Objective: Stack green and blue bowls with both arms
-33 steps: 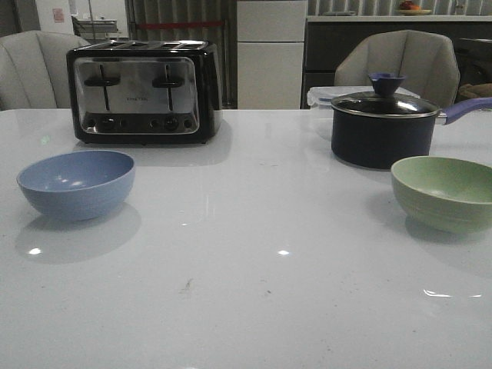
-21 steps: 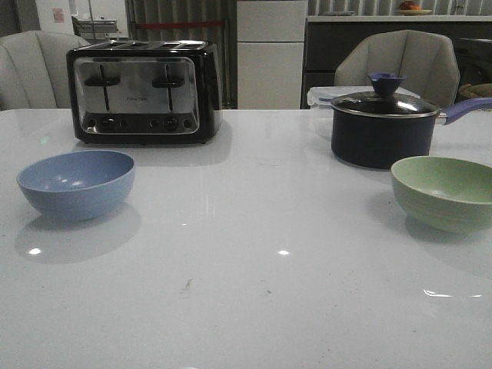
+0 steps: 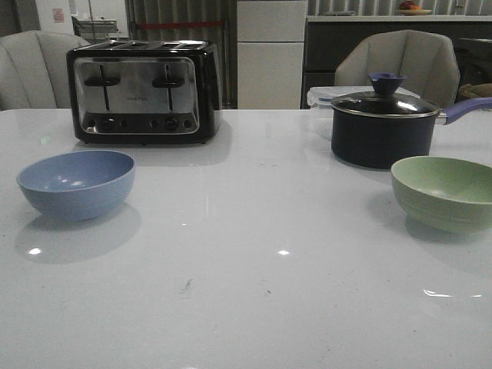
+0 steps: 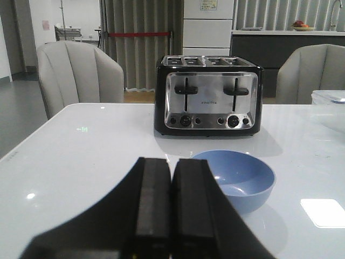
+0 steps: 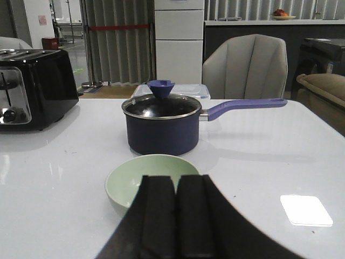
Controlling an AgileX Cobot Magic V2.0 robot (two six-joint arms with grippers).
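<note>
Here's the white desk (image 3: pixel 254 261), and the two bowls sit well apart on it. In the front view the blue bowl (image 3: pixel 76 184) is out at nine o'clock, upright and open side up, with the toaster (image 3: pixel 143 91) behind it around eleven o'clock. Over at three o'clock sits the green bowl (image 3: pixel 444 192), also upright, and just behind it, near two o'clock, the dark saucepan (image 3: pixel 383 129) with its lid on and handle pointing off to the right. A clear lidded container (image 3: pixel 323 97) peeks out behind the pan.

No arms show in the front view. From the left wrist camera, the left gripper (image 4: pixel 172 210) hangs short of the blue bowl (image 4: pixel 234 181), its jaws pressed together with nothing between them. From the right wrist camera, the right gripper (image 5: pixel 176 216) sits just short of the green bowl (image 5: pixel 143 183), jaws likewise closed on nothing, the saucepan (image 5: pixel 161 127) beyond the bowl.
</note>
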